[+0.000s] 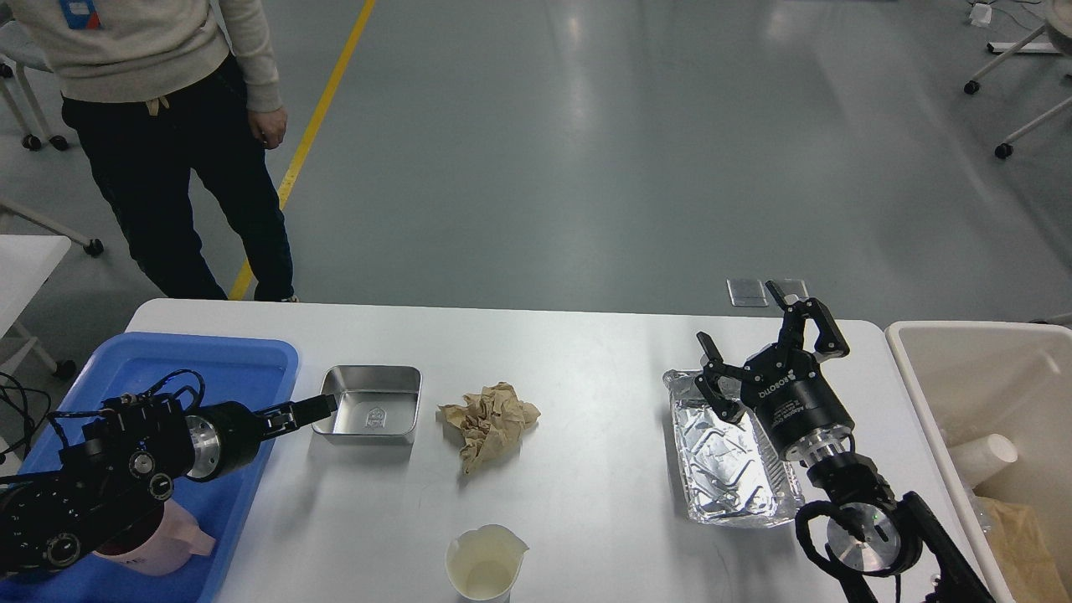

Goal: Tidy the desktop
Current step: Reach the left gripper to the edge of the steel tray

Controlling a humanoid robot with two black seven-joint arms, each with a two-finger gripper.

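On the white desktop [586, 469], which fills the lower half of the view, several things lie apart from each other. Near the left side stands a small steel tray [368, 403], and the left gripper [311, 408] reaches to its left rim from over the blue tray [251, 368]. Its fingers appear as one dark tip at the rim — I cannot tell if they are apart or together, or if they pinch the rim. Under the left arm, inside the blue tray, a pink cup [172, 540] is partly hidden.

Beside the steel tray, to its right, lies a crumpled brown paper [490, 421]. Closer to the front edge stands a small cream cup [486, 563] with a spout, upright.

On the right side lies a crinkled foil tray [729, 465]. The right gripper [766, 347] hovers over its far end with the two fingers spread wide, and nothing is between them. Just beside the right edge of the desktop stands a beige bin [921, 377]; inside it a white paper cup [984, 456] and some brown paper [1026, 536] are visible.

Behind the far left corner a person [167, 126] stands on the grey floor.
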